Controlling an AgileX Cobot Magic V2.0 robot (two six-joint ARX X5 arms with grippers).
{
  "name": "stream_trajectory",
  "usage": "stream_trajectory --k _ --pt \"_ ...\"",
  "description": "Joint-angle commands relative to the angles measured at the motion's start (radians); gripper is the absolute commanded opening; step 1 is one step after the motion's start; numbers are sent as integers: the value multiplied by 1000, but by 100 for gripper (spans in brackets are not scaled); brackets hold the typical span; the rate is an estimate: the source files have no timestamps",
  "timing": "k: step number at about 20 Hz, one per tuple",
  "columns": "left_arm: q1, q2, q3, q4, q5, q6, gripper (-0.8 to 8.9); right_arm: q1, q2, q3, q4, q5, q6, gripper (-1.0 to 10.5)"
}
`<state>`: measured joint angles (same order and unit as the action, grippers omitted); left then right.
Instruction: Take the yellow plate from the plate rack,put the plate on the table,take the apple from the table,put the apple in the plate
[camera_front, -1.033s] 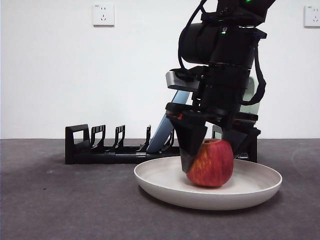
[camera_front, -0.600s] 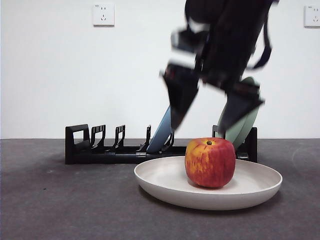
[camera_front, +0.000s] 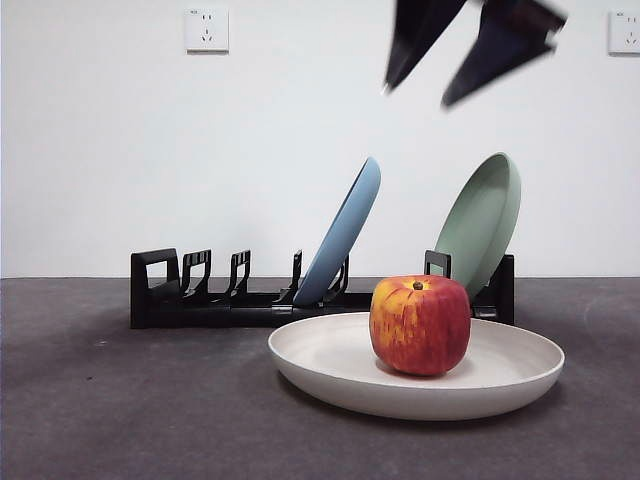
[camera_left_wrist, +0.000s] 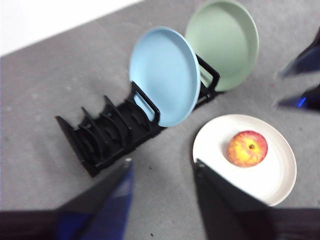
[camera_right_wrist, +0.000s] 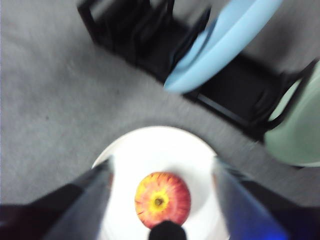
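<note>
The right gripper (camera_front: 460, 62) is seen high above the apple (camera_front: 420, 326), its jaws spread wide and nothing held. The apple is seated in the yellow plate (camera_front: 330, 365) on the table (camera_front: 120, 410). The left gripper (camera_left_wrist: 162, 192) is likewise spread and empty.

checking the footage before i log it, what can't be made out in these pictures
- Right gripper: front view's top edge cuts off everything above its blurred jaws.
- Plate rack: the yellow plate and apple hide its near rail in the front view.
- Right wrist view: motion blur smears the rack's prongs.
</note>
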<state>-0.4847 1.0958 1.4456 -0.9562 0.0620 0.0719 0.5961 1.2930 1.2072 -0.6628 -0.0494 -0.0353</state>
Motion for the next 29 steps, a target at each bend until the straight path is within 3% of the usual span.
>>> stream_trajectory --k 1,6,9,13,20,25,29 --pt "0 34 -1 10 20 45 -9 -19 -50 -8 2 0 -15 -15" --pt "0 66 -24 94 23 48 -8 -68 -145 -13 -27 -4 -3 -16" --pt "0 14 -127 179 23 27 -9 -72 -198 -72 -6 -5 2 -16" --pt "0 -120 -389 340 21 -8 -8 -69 -317 -286 108 -4 86 -16" --pt "0 -360 -858 616 18 -169 -8 -68 -528 -648 292 1 239 -16" --pt "-1 -404 -937 663 22 -181 -8 -59 -554 -685 296 5 237 -12" --pt "0 -403 -936 610 20 -184 -3 -59 -556 -684 286 4 237 -11"
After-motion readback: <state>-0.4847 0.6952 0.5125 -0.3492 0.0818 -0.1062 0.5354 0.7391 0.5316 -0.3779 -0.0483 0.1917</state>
